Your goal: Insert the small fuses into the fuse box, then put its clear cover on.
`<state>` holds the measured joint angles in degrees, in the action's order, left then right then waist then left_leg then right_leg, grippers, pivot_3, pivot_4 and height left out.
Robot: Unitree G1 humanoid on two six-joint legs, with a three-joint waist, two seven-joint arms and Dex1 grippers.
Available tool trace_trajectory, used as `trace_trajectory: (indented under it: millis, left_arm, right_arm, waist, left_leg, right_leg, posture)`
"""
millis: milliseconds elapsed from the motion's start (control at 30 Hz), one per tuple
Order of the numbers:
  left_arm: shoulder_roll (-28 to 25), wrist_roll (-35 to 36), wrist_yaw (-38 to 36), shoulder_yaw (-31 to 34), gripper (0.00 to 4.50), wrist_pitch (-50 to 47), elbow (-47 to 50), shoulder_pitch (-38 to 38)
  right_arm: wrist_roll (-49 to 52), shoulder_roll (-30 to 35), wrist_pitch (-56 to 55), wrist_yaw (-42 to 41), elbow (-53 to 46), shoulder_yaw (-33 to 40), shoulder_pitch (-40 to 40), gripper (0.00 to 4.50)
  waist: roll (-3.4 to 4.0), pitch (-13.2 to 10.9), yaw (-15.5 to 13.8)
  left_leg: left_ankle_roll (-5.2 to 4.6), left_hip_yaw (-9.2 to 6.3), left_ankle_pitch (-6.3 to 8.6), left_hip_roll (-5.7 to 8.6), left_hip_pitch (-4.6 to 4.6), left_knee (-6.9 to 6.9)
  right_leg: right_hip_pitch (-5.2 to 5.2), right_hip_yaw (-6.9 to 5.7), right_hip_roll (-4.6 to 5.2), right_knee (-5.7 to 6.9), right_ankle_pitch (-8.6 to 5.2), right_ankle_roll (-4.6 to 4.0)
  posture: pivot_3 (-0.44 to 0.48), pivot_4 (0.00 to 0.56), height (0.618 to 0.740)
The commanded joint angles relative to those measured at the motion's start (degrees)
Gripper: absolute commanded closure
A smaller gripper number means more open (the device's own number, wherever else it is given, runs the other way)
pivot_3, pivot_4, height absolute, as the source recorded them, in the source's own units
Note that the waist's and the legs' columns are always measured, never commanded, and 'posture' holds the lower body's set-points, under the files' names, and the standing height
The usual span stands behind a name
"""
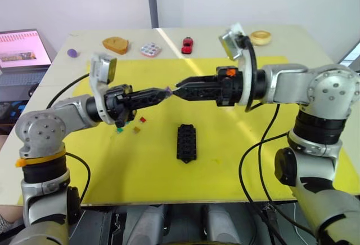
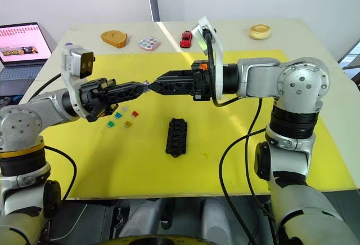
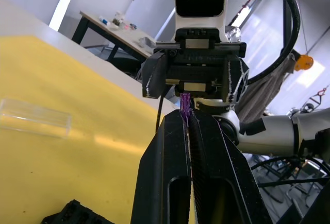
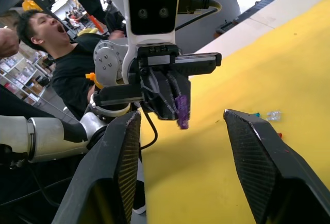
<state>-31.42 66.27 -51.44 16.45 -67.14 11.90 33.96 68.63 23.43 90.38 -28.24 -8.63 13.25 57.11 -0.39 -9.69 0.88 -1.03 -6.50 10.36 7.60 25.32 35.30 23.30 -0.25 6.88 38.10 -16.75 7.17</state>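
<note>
My left gripper (image 1: 166, 92) is shut on a small purple fuse (image 3: 185, 102), held in the air above the yellow mat (image 1: 225, 155). Facing it tip to tip, my right gripper (image 1: 180, 87) is open, its two fingers standing either side of that purple fuse (image 4: 181, 110) without touching it. The black fuse box (image 1: 187, 142) lies on the mat below and between the arms. Several loose fuses (image 2: 121, 115) in red, amber, teal and green lie on the mat under my left arm. The clear cover (image 3: 33, 125) lies flat on the mat.
Along the table's far edge sit a tan wooden piece (image 1: 115, 44), a pastel tile (image 1: 151, 49), a red toy car (image 1: 187, 45) and a round tan item (image 1: 260, 37). A laptop (image 1: 19, 50) stands at far left. A person (image 4: 56, 59) is behind my left arm.
</note>
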Motion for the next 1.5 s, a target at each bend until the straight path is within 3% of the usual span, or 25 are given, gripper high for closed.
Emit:
trace_trajectory:
  millis: [33,300,400,467,1233,1333,1500]
  left_arm:
    - [-1.21,0.41,-1.39,-0.41,4.5,1.83,0.08,0.2]
    - [-2.0,0.06,-1.51,-1.61,4.5,3.54,-1.11,0.84]
    - [-2.34,0.1,-1.6,-2.21,4.5,3.87,-1.14,0.94]
    - [-2.46,0.01,-1.44,-2.43,4.5,4.14,-1.27,0.97]
    - [-2.18,0.45,-0.4,-3.08,4.5,4.95,-0.98,0.86]
    - [-2.09,0.29,-0.37,-3.23,4.5,5.12,-0.89,0.66]
    - [-2.1,0.65,0.01,-3.13,4.5,5.04,-0.78,0.53]
  right_arm:
    - [2.21,-0.65,-0.25,1.29,-0.54,1.19,1.34,1.85]
    - [2.33,-0.77,-0.85,2.45,-1.42,-0.33,0.06,1.85]
    - [2.74,-0.84,-1.3,2.64,-1.64,-0.53,-0.12,2.72]
    - [3.08,-0.64,-1.37,2.63,-1.9,-0.78,-0.2,3.65]
    - [3.6,-0.44,-3.51,2.77,-3.42,-3.21,-0.53,3.65]
    - [3.69,-0.41,-3.68,2.86,-3.52,-3.35,-0.56,4.45]
    - [4.01,-0.13,-3.57,2.91,-3.61,-3.47,-0.35,4.48]
  waist:
    - [0.0,0.0,0.06]
    - [0.0,0.0,0.07]
    - [0.0,0.0,0.08]
    - [0.0,0.0,0.09]
    - [0.0,0.0,0.06]
    - [0.0,0.0,0.06]
    - [0.0,0.0,0.08]
  left_leg:
    - [0.0,0.0,0.0,0.0,0.0,0.0]
    - [-0.07,0.0,0.04,0.0,0.0,-0.02]
    - [-0.09,0.0,0.05,0.0,0.0,-0.03]
    - [-0.09,0.0,0.06,0.0,0.01,-0.03]
    - [-0.11,0.0,0.07,0.0,0.01,-0.04]
    - [-0.11,0.0,0.07,0.0,0.01,-0.05]
    - [-0.11,0.0,0.07,0.0,0.01,-0.06]
  right_leg:
    - [0.0,0.0,0.0,0.0,0.0,0.0]
    - [0.03,0.02,-0.01,0.0,0.0,0.0]
    - [0.03,0.02,-0.01,0.0,0.0,0.0]
    - [0.04,0.02,-0.01,0.0,0.0,0.0]
    - [0.05,0.02,-0.01,-0.01,0.0,0.0]
    - [0.06,0.03,-0.01,-0.01,0.0,0.0]
    - [0.06,0.03,-0.01,-0.01,0.0,0.0]
  posture:
    - [0.0,0.15,0.74]
    - [0.0,0.15,0.74]
    - [0.0,0.15,0.74]
    - [0.0,0.15,0.74]
    - [0.0,0.15,0.74]
    - [0.0,0.15,0.74]
    - [0.0,0.15,0.74]
